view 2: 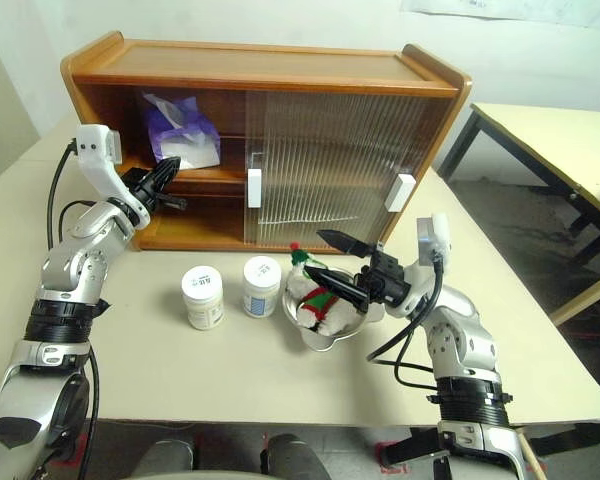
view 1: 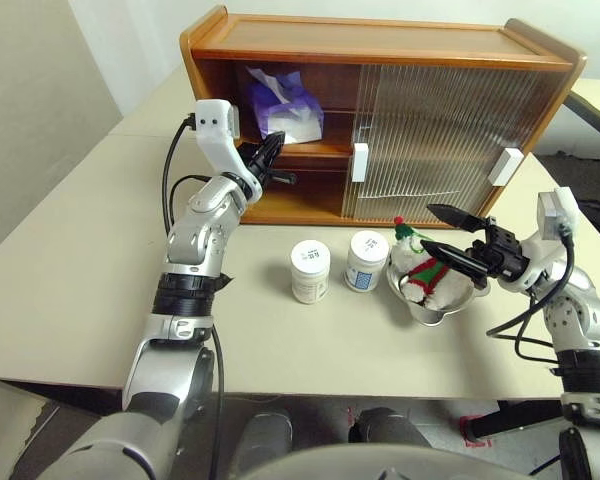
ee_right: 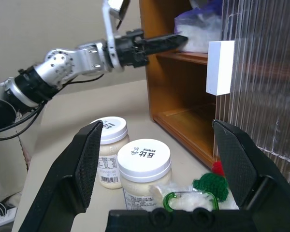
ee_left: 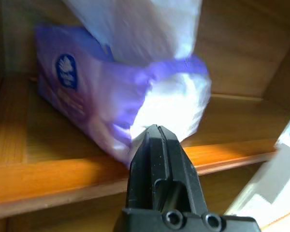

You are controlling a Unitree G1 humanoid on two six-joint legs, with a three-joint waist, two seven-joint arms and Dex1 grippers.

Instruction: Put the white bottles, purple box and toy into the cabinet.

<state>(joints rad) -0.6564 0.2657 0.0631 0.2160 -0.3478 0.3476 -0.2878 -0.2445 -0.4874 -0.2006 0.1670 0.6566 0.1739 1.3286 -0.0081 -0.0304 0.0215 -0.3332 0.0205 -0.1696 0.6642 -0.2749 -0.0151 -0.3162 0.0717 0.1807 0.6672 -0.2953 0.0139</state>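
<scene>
1. Purple soft tissue pack [view 1: 283, 103] with white tissue poking from its top already sits on the upper shelf of the large wooden cabinet [view 1: 380, 45], in the upper left of the head views, inside the open left bay.
2. Just below and left of it, the left gripper [view 1: 272, 152] has its black fingers pressed together on nothing, their tips at the shelf edge by the pack's near end. My reading: a closed-finger nudge would seat the pack deeper; push low and level so it slides rather than tips.
3. At mid-frame the two squat white plastic bottles [view 1: 310, 271] [view 1: 366, 261] stand side by side on the beige table [view 1: 70, 290], outside the cabinet.
4. Right of them, the small white plush toy [view 1: 421, 270] in its red-and-green sweater lies in a shallow steel bowl [view 1: 437, 309].
5. The right gripper [view 1: 442, 228] hangs beside the toy, jaws spread wide and empty.
6. The left wrist view shows the fingers shut right at the pack's white end, which the head views leave vague. The right wrist view shows the bottles' lids and labels between its open fingers, and the white door handle [ee_right: 220, 67] close by.
</scene>
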